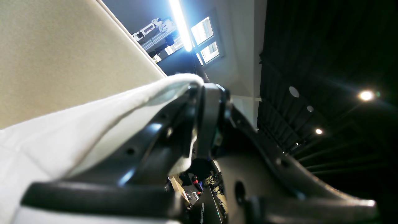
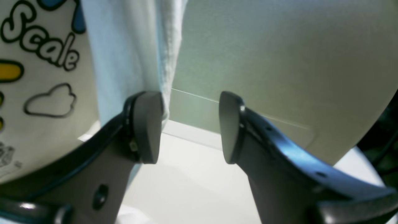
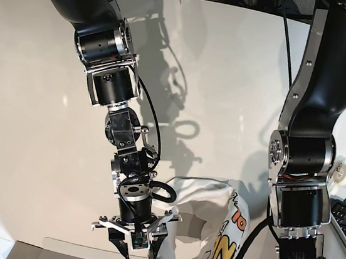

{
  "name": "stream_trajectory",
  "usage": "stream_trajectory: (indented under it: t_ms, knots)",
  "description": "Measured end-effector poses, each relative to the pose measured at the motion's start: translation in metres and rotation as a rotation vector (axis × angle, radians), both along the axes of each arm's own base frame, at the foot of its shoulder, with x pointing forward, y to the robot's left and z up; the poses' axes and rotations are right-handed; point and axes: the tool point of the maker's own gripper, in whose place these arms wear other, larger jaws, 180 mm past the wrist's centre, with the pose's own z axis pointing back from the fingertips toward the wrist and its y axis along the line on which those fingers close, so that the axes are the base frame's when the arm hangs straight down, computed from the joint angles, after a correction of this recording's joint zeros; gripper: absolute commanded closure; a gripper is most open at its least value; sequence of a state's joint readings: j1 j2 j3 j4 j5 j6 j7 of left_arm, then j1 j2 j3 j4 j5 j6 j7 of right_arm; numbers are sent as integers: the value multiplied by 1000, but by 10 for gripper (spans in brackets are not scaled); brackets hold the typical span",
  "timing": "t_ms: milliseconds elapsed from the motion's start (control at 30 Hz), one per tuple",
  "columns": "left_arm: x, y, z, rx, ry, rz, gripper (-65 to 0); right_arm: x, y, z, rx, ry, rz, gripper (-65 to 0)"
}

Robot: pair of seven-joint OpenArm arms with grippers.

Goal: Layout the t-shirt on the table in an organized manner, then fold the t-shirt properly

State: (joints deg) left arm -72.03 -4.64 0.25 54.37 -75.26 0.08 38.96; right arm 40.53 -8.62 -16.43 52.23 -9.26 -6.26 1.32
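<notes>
The shirt (image 3: 211, 229) hung bunched at the lower middle of the base view, lifted off the table (image 3: 33, 87), its print facing lower right; so the laying-out step was in hand, by my reading, with no fold begun.

The left gripper (image 1: 199, 93) was clamped tight on a white fold of the shirt, seen at the centre of the left wrist view, cloth draped over the upper jaw and trailing to the lower left; in the base view that gripper lay below the frame's lower right edge and could not be seen.

The right gripper (image 2: 189, 124) stood wide apart and held nothing; in the right wrist view one pad (image 2: 147, 124) touched or just grazed the shirt's hanging hem at upper left, while the gap between the jaws showed only bare table.

The next move, as I judge it, called for the right gripper to shift toward that hem and close on it, so both arms could spread the cloth flat.

The neck, the sleeves and most of the print were hidden in folds or cut off by the frame; which edge the left gripper held could not be told.
</notes>
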Motion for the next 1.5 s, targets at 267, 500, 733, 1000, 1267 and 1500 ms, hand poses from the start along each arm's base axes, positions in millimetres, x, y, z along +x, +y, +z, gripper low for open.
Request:
stream_trajectory:
  t_ms: [267, 500, 733, 1000, 1267, 1500]
  knots:
    - [0, 0, 0, 0, 0, -1, -2, -8, 30, -2, -57, -10, 75, -298]
    - [0, 0, 0, -1, 0, -1, -2, -12, 40, -4, -75, -12, 100, -298]
    - [0, 0, 0, 0, 0, -1, -2, -17, 57, -10, 4, 43, 212, -298]
    - [0, 0, 0, 0, 0, -1, -2, -18, 61, -9, 9, 47, 240, -298]
    - [0, 0, 0, 0, 0, -1, -2, -21, 70, -8, 1, 51, 294, -298]
    - [0, -1, 0, -1, 0, -2, -2, -15, 70, 10, -4, 18, 293, -298]
